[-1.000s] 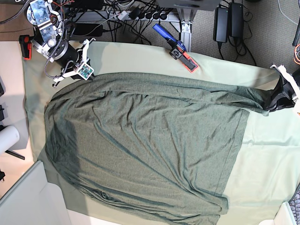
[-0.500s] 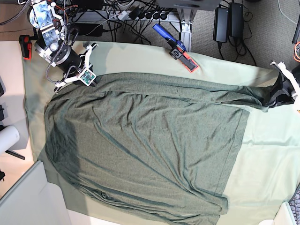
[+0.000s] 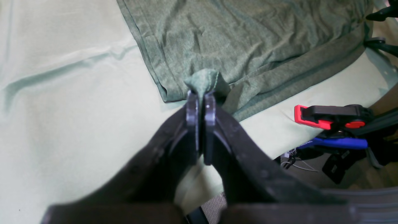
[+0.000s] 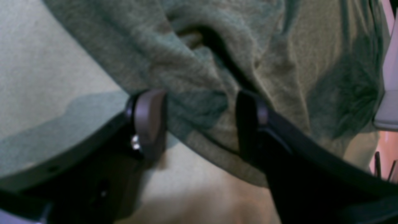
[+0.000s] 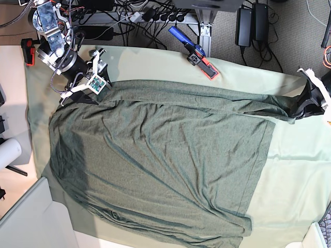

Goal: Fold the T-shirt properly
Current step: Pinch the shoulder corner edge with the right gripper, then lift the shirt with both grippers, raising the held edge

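T-shirt (image 5: 160,165) spread flat, left jaws pinching its corner, right jaws wide apart

T-shirt (image 5: 155,160) spread on table cloth (image 5: 295,181), clamp (image 5: 199,57) behind it

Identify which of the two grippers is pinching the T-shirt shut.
The left gripper: its jaws are clamped on a tuft of the T-shirt. The right gripper stands open, jaws apart around the cloth.

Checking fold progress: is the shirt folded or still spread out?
Mostly spread. The shirt lies open across the table, with only its top edge turned over in a long strip.
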Tool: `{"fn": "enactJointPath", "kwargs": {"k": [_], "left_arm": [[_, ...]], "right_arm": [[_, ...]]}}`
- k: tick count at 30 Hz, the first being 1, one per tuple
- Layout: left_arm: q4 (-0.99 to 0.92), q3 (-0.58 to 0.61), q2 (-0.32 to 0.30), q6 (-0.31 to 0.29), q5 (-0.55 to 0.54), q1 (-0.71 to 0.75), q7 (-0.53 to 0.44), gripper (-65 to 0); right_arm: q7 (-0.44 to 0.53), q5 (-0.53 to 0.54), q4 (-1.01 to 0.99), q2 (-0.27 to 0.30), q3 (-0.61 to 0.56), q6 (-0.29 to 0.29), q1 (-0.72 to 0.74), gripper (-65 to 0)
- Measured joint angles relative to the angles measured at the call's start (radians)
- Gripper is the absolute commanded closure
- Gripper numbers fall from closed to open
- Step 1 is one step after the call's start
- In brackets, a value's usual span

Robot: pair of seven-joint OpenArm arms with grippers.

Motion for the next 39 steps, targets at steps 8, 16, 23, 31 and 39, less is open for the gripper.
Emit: {"fn": "enactJointPath", "kwargs": {"k": [8,16,23,31,39], "left_arm": [[0.0,0.0,0.0,0.0,-0.002,0.0,0.0,0.0],[0.0,0.0,0.0,0.0,-0.002,0.0,0.0,0.0],[0.004,-0.018,0.0,0.0,-0.032,0.0,0.005,0.0],[0.068,-0.06,0.0,0.001,-0.189,0.0,0.112,0.0],[0.081,-0.06,0.0,0.001,-0.09,-0.098,0.063,0.0]], "right_arm": [[0.037,0.004,-0.045,0.0,0.001,-0.002,0.005,-21.5],[0.014,0.032,-0.052,0.0,0.001,0.0,0.005,0.0],[0.002,0.107,-0.042,-0.001,0.008,0.001,0.0,0.0],[-0.003,0.191,-0.012,0.002,0.093,0.002,0.0,0.0],[-0.007,0.212,-0.013,0.0,0.155,0.005,0.029,0.0]]}}
